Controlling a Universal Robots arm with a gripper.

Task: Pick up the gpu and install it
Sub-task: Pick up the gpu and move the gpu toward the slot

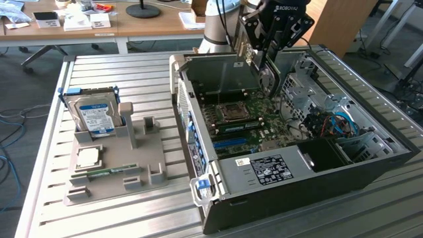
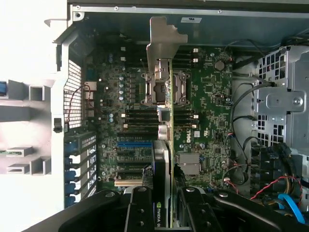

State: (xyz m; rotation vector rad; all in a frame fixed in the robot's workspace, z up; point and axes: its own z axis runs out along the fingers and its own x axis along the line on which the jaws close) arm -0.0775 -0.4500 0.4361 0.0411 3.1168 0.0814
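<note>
**GPU gripped over the open case**

On the slatted surface (image 1: 99, 218), one grey tray (image 1: 112, 163) carries one memory stick (image 1: 106, 172), one processor (image 1: 88, 157) and one hard drive (image 1: 97, 115). Beside it stands one open computer case (image 1: 290, 183). My tool (image 2: 166, 198) points down, clenched on the gpu (image 2: 163, 154), which hangs edge-on above the motherboard (image 2: 207, 96), with cables (image 1: 340, 124) alongside.

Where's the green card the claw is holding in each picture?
Exterior view: the gpu hangs from the claw, near the top, above the motherboard.
Wrist view: the gpu is edge-on, gripped in the claw, crossing the socket.
Shared landmark: the square silver socket.
</note>
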